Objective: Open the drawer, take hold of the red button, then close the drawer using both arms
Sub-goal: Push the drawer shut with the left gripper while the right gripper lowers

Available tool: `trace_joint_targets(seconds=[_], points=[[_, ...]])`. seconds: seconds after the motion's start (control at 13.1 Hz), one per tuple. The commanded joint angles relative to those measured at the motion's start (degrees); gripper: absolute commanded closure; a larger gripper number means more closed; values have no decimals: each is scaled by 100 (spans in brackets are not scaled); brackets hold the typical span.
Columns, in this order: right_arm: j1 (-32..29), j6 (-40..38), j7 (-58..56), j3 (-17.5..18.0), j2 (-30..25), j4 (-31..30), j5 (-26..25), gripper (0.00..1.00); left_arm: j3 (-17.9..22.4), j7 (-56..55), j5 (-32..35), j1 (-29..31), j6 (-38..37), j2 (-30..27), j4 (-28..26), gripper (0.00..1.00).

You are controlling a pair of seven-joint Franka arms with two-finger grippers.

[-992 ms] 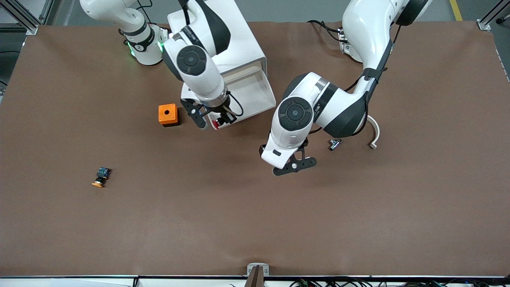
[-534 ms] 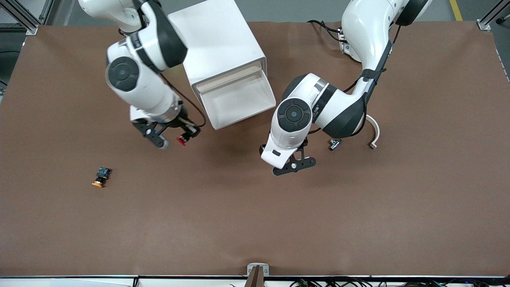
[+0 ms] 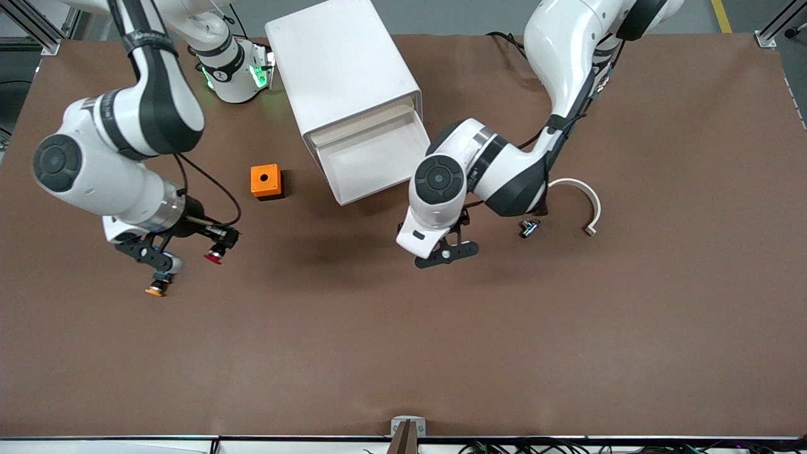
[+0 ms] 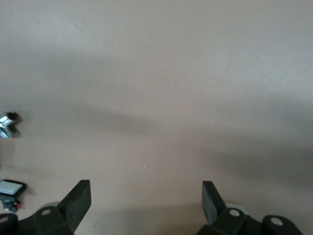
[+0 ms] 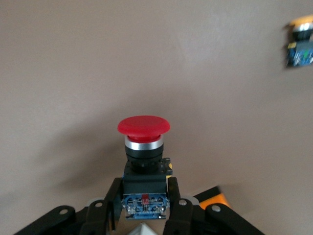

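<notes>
The drawer (image 3: 372,161) stands pulled out of the white cabinet (image 3: 343,69), and its inside looks bare. My right gripper (image 3: 210,250) is shut on the red-capped button (image 3: 215,256) and holds it above the table toward the right arm's end. In the right wrist view the button (image 5: 144,147) sits between the fingers (image 5: 177,208) by its black body, cap pointing away. My left gripper (image 3: 444,252) is open and empty over bare table, beside the drawer's front corner. It also shows open in the left wrist view (image 4: 145,200).
An orange-capped button (image 3: 156,290) lies on the table just under the right hand and shows in the right wrist view (image 5: 301,46). An orange cube (image 3: 265,181) sits beside the drawer. A small metal part (image 3: 528,228) and a white curved piece (image 3: 593,196) lie near the left arm.
My right gripper has carried the red-capped button from the drawer's front corner toward the right arm's end, to beside the orange-capped button. My left gripper has shifted slightly toward the drawer.
</notes>
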Motion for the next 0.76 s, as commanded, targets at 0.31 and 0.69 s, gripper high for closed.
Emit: trace_joint_targets(seconds=[0.31, 0.69], points=[[-899, 760, -2506, 98, 1013, 45, -29, 99, 16, -840, -96, -537, 534, -75, -452, 0], [-1295, 1481, -3353, 107, 1753, 36, -56, 99, 16, -1130, -482, -862, 534, -75, -548, 0]])
